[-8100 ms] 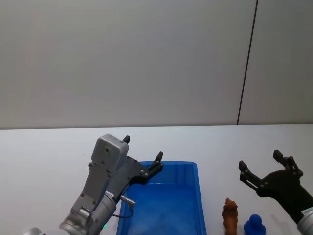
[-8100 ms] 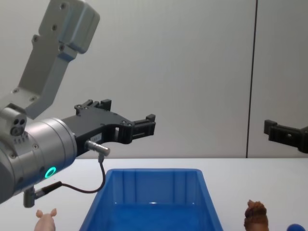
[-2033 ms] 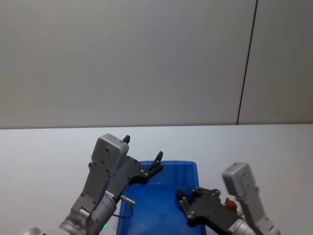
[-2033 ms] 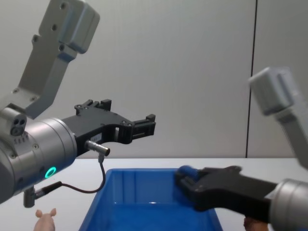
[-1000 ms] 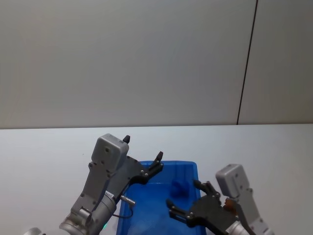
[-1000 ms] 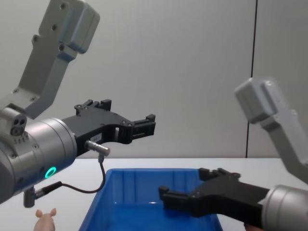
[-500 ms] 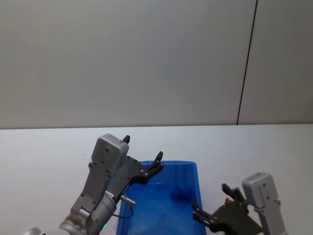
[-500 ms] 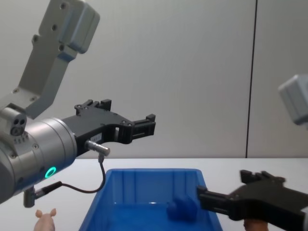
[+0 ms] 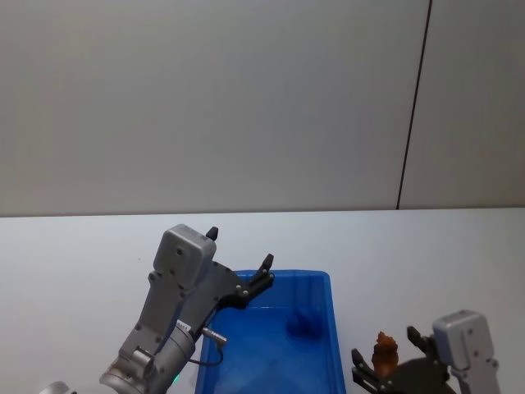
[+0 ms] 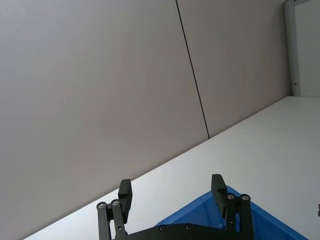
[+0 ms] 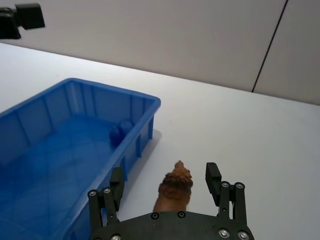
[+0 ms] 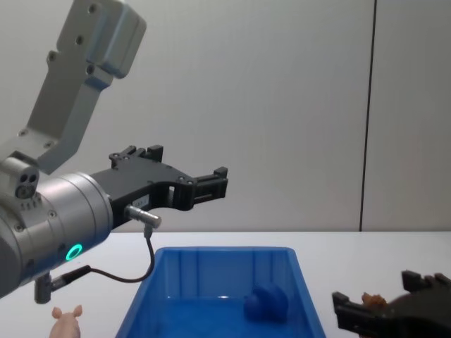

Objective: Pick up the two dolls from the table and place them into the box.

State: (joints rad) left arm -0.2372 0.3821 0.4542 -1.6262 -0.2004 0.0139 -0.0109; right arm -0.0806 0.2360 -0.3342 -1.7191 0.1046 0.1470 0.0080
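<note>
The rounded blue doll point(image 9: 302, 322) point(image 11: 121, 131) point(image 12: 266, 303) lies inside the blue box point(image 9: 283, 273) point(image 11: 115, 87) point(image 12: 225, 250), near its far right wall. On the white table point(image 9: 426, 246) just right of the box stands the brown shaggy doll point(image 9: 384, 355) point(image 11: 175, 187) point(image 12: 372, 301). My right gripper point(image 9: 385, 349) point(image 11: 165, 171) point(image 12: 377, 290) is open, its fingers on either side of that doll. Left of the box, a pink pig doll point(image 12: 67, 322) sits on the table. My left gripper point(image 9: 239, 248) point(image 10: 171, 182) point(image 12: 187, 162) hangs open and empty above the box's far left corner.
A grey wall with a dark vertical seam point(image 9: 413, 107) stands behind the table. White tabletop stretches beyond and to the right of the box.
The right gripper opened over the box and dropped the blue doll inside. It then drew back rightward out of the box to the brown doll. The left arm has not moved.
</note>
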